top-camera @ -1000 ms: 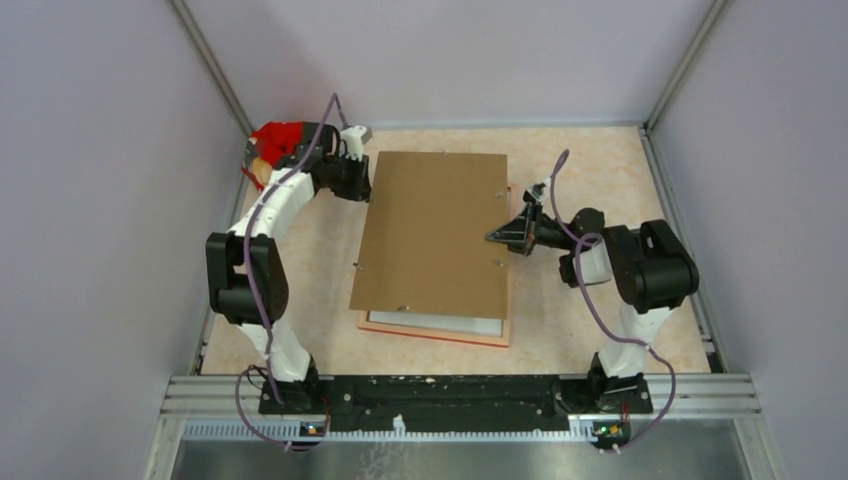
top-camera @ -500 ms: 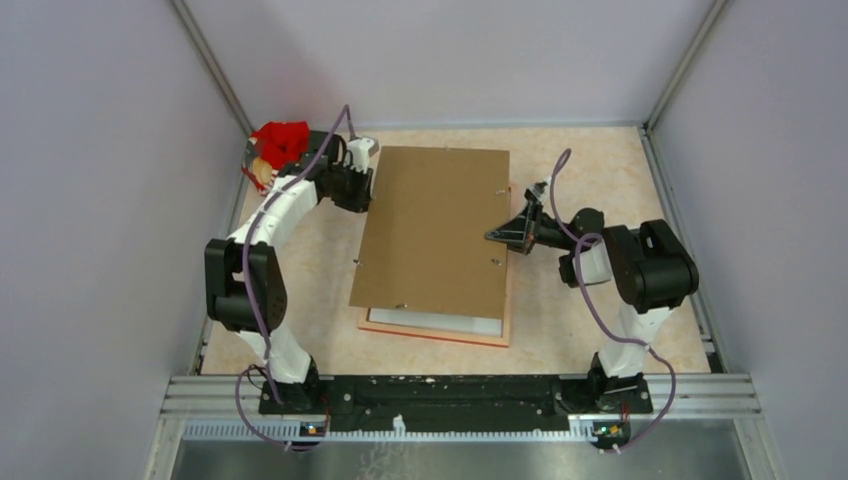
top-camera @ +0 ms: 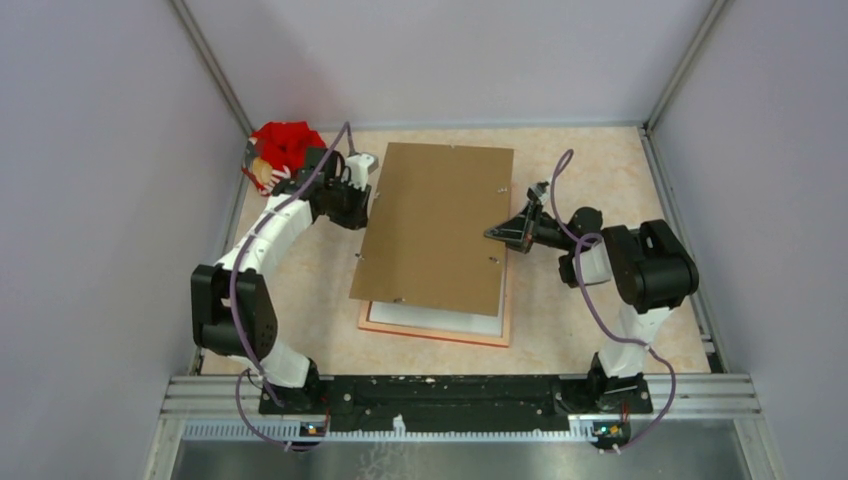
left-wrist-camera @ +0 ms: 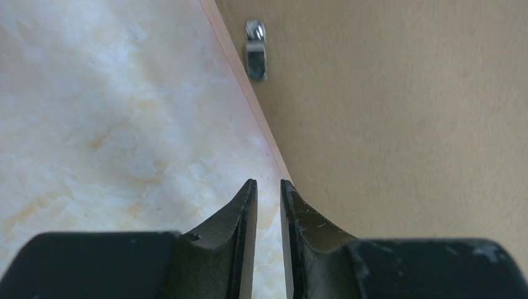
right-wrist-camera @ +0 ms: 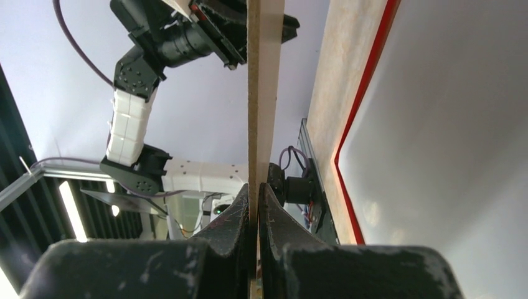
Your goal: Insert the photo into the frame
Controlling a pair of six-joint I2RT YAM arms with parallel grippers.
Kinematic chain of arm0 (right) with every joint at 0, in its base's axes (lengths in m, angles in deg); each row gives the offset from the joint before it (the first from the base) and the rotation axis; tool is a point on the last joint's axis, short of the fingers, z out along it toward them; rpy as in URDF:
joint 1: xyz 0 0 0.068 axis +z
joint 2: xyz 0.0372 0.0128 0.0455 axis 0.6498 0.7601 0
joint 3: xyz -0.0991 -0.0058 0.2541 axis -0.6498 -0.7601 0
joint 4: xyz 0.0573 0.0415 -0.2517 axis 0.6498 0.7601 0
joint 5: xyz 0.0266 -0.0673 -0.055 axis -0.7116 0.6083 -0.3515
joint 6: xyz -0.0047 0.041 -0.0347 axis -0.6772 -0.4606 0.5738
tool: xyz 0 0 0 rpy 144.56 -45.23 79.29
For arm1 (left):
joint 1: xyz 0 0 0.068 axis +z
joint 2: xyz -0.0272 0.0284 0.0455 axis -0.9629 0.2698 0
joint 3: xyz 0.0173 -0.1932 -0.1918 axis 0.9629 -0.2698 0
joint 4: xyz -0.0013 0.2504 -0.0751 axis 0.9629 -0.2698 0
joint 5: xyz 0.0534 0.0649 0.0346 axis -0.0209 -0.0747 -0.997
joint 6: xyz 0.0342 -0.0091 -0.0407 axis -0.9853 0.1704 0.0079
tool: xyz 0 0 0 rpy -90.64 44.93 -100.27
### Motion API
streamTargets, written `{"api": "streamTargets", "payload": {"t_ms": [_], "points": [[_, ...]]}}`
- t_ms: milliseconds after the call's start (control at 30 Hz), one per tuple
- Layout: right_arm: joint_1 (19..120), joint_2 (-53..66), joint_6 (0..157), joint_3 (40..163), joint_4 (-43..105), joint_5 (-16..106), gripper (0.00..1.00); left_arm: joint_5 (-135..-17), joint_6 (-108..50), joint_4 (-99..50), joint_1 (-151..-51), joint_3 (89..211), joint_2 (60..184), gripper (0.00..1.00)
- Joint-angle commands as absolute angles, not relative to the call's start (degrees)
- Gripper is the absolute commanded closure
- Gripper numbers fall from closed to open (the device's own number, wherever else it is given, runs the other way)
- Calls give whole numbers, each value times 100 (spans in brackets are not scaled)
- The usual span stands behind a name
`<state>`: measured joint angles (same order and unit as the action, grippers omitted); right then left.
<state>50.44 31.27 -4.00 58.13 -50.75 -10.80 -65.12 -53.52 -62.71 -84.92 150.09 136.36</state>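
The frame (top-camera: 435,336) lies flat on the table with its pale back up. A white sheet (top-camera: 440,321) fills its opening and looks like the photo's plain back; no printed side shows. A brown backing panel (top-camera: 435,230) hangs tilted above both. My right gripper (top-camera: 490,233) is shut on the panel's right edge, and in the right wrist view it (right-wrist-camera: 256,187) pinches the panel (right-wrist-camera: 261,93) edge-on beside the frame's red inner lip (right-wrist-camera: 367,93). My left gripper (left-wrist-camera: 268,184) stands open by a narrow gap, empty, just left of the panel's left edge (left-wrist-camera: 405,124).
A crumpled red object (top-camera: 280,145) lies in the back left corner behind my left arm. Small metal turn tabs (left-wrist-camera: 255,50) stick out along the panel's edges. Grey walls close the table on three sides. Marbled tabletop (top-camera: 310,280) shows left of the frame.
My left gripper has moved nearer along the panel's left edge, and that arm's elbow has swung toward the near left. The right gripper and panel have barely moved.
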Motion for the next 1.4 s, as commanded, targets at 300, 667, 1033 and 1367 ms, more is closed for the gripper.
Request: {"api": "streamTargets", "payload": {"t_ms": [300, 667, 1033, 1367], "points": [[5134, 2881, -17, 5946, -5218, -438, 100, -6564, -5457, -6425, -8586, 14375, 12965, 73], [5116, 2811, 316, 5922, -4816, 169, 100, -6609, -5509, -6629, -8604, 14068, 12537, 73], [5072, 3040, 26, 5800, -5336, 146, 100, -7081, -5656, -6699, -8597, 14452, 12559, 73], [5068, 3011, -113, 5787, -5508, -39, 100, -7647, -5775, -6012, -8596, 15457, 13207, 70]]}}
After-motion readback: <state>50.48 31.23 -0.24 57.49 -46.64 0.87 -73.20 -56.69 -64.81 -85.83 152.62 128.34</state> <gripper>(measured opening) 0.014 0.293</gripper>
